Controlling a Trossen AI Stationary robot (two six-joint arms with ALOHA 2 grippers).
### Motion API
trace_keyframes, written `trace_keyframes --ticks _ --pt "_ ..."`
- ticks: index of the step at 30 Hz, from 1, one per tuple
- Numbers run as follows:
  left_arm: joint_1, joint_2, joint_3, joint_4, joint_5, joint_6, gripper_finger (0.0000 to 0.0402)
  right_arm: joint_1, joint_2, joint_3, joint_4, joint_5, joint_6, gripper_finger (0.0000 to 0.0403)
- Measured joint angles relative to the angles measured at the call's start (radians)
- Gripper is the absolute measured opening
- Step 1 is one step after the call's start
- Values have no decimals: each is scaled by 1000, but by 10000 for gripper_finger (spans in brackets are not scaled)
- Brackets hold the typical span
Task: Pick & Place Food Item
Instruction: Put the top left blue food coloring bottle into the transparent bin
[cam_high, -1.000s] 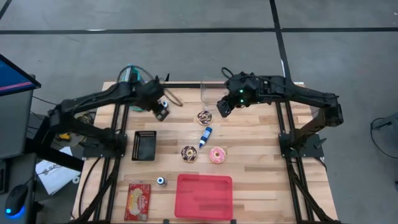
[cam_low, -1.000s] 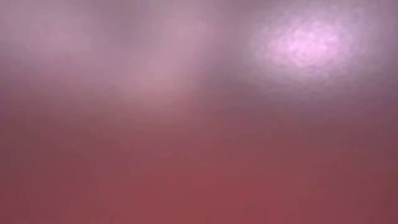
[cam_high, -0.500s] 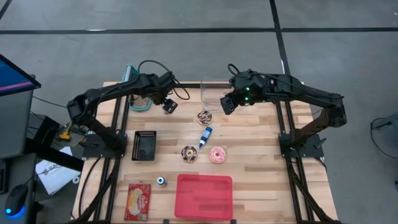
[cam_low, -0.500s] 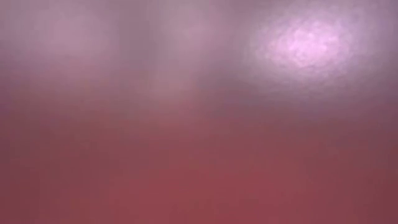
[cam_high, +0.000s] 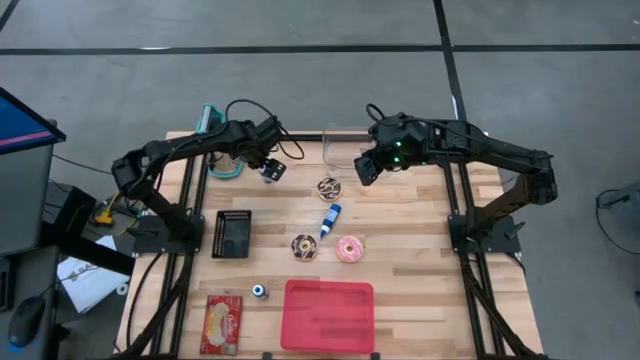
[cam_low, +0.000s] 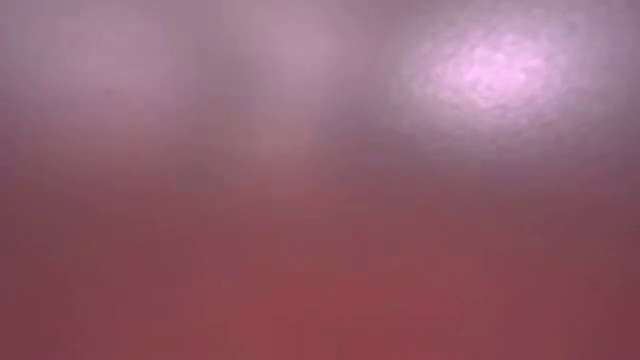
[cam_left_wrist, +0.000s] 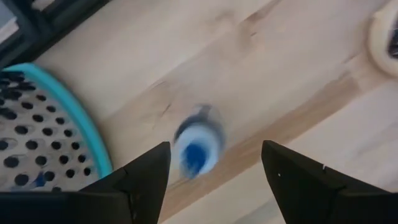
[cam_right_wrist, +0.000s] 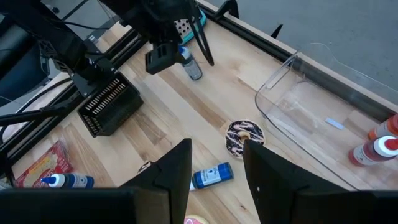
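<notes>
Three donuts lie flat mid-table: a chocolate one (cam_high: 329, 187), another chocolate one (cam_high: 304, 247) and a pink one (cam_high: 349, 249). At the near edge sits a red tray (cam_high: 328, 315). My left gripper (cam_left_wrist: 214, 149) points down, open, over a small blue-capped bottle (cam_left_wrist: 198, 146) that stands upright beside a teal colander (cam_high: 222, 155). Its fingers stand on either side of the bottle with a gap on each side. My right gripper (cam_right_wrist: 216, 146) hangs open and empty above the far chocolate donut (cam_right_wrist: 242, 137).
A clear container (cam_high: 340, 148) stands at the far edge. A blue bottle (cam_high: 330, 220) lies between the donuts. A black basket (cam_high: 230, 234), a snack packet (cam_high: 223, 323) and a small bottle (cam_high: 259, 291) are on the left. Something red fills the low view.
My left gripper has come down and shifted a little toward the table's far right, ending over the small bottle by the colander, and the left arm has swung round with it.
</notes>
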Motion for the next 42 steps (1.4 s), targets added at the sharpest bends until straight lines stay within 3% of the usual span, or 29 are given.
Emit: trace_keyframes --ticks 17,31,42 --pt "8 -1 -57 76 12 -14 246 0 0 0 0 0 -14 137" --pt "30 -1 -57 89 13 -16 205 9 0 0 0 0 -9 136" --pt "41 -1 -57 94 17 -8 200 19 -4 0 1 0 1 136"
